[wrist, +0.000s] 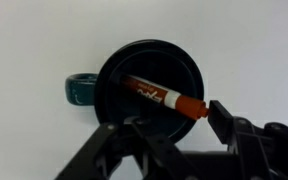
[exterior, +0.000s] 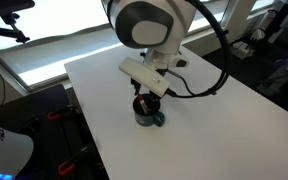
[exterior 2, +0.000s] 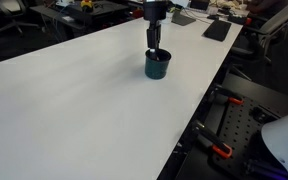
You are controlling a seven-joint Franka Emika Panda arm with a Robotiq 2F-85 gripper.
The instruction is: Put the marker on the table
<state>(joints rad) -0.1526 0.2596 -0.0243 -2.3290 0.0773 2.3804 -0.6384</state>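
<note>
The marker [wrist: 162, 96], red and white with an orange-red end, lies slanted inside the dark round mug [wrist: 114, 70], its red end sticking out over the rim. My gripper [wrist: 165, 124] hangs straight above the mug, open, with a finger on either side of the marker. The right finger is at the marker's red tip. In both exterior views the gripper [exterior: 150, 94] [exterior 2: 156, 44] reaches down into the top of the mug [exterior: 149, 116] [exterior 2: 158, 67], and in the first the marker shows there. The mug stands on the white table [exterior: 214, 120] [exterior 2: 74, 100].
The mug's teal handle [wrist: 77, 89] points left in the wrist view. A black cable [exterior: 199, 85] runs from the arm over the table. Dark flat items [exterior 2: 216, 30] lie at the table's far end. Table edges drop to clamps and gear [exterior 2: 224, 125].
</note>
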